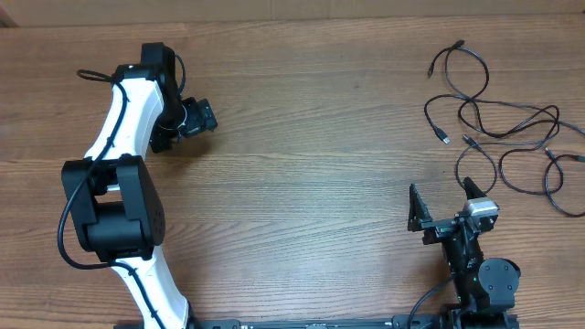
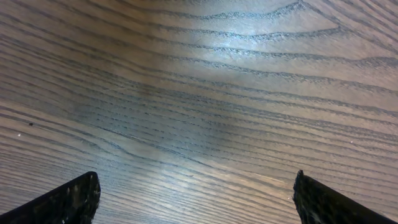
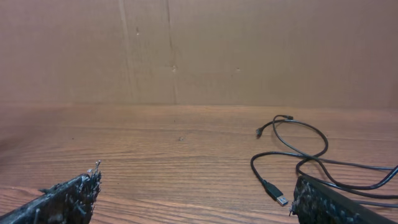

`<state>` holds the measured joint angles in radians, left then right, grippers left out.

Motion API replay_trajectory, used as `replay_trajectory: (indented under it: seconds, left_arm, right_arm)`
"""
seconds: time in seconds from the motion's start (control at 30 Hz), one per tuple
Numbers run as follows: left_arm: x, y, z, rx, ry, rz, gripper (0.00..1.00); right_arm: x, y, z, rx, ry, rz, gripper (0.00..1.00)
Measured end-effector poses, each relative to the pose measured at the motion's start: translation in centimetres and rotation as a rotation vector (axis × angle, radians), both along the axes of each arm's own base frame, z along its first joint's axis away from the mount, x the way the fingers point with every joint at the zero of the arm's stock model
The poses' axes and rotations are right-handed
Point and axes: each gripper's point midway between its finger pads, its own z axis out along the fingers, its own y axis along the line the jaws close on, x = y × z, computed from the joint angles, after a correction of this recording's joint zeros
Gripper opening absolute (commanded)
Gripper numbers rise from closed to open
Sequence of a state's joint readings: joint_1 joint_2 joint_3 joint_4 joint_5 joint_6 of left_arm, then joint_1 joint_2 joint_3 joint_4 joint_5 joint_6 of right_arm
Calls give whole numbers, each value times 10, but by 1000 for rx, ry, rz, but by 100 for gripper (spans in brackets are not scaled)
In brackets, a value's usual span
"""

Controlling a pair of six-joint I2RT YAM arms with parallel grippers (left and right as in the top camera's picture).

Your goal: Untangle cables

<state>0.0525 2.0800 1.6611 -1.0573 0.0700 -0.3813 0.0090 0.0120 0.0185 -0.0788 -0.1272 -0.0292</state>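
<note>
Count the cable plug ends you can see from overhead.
4. Top plug above the cables; USB plug and neighbour plug at their left; right plug toward the right. Cords leave the frame's edge, so more may be hidden.

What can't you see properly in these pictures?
- Overhead: the cables run off the right edge; how many cords, and which lies over which, is too small to tell.
- Right wrist: the right edge and a finger of the right gripper hide part of them.
- Left wrist: only the table shows; no cables.
</note>
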Motion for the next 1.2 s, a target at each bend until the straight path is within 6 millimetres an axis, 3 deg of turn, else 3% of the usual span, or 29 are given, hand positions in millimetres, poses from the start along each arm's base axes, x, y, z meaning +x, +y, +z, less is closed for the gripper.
replay_trajectory:
  seconds: [0.93, 1.1, 1.2]
  left_arm:
    - [0, 0, 0, 0, 0, -1, 100]
    - [1, -14, 6, 1, -15, -33, 100]
    - [1, -32, 27, 2, -64, -75, 99]
  right_arm:
    - [0, 0, 0, 0, -1, 0, 100]
    - [0, 0, 0, 0, -1, 0, 100]
    - [0, 0, 0, 0, -1, 0, 100]
